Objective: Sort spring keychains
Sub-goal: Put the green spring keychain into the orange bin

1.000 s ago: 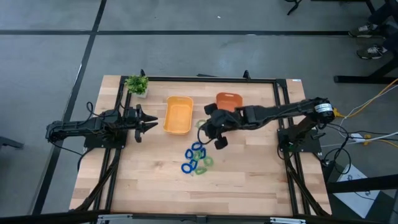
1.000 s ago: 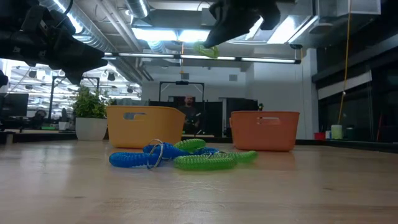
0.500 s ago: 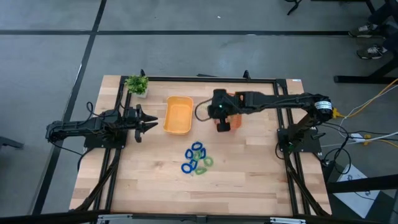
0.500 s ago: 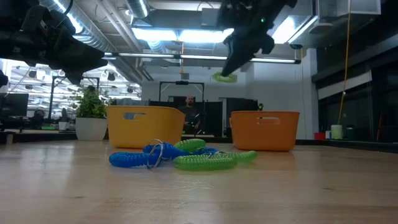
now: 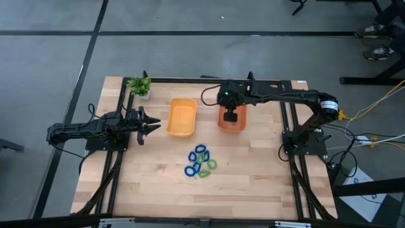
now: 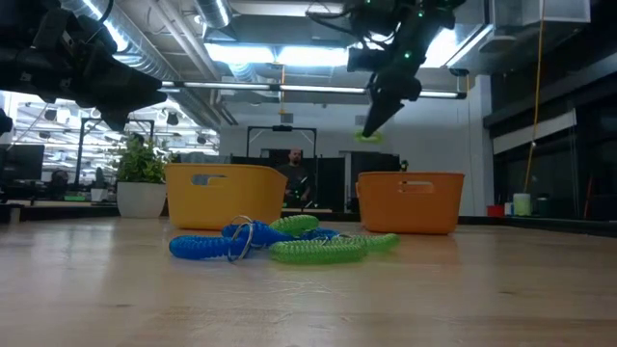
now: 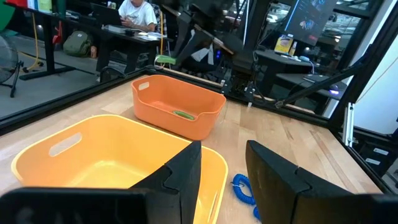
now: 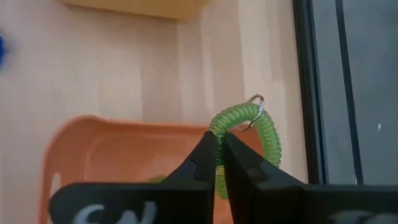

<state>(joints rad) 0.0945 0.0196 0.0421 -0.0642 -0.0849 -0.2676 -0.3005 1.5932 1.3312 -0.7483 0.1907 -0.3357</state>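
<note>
Your right pincer (image 5: 231,116), clamped on a green spring keychain (image 8: 244,134), has swung from the counter (image 5: 253,183) middle to above the orange bin (image 5: 231,124), upper centre: drop is next. Your left pincer (image 5: 155,124) waits spread, frame left. The remaining spring keychains (image 5: 201,162) lie centre.

The table (image 5: 158,190) is pale, matt wood planks; the orange bin (image 7: 186,106) and yellow bin (image 7: 93,155) look like smooth plastic; the green keychain (image 8: 245,121) is glossy ribbed coil with a metal ring
</note>
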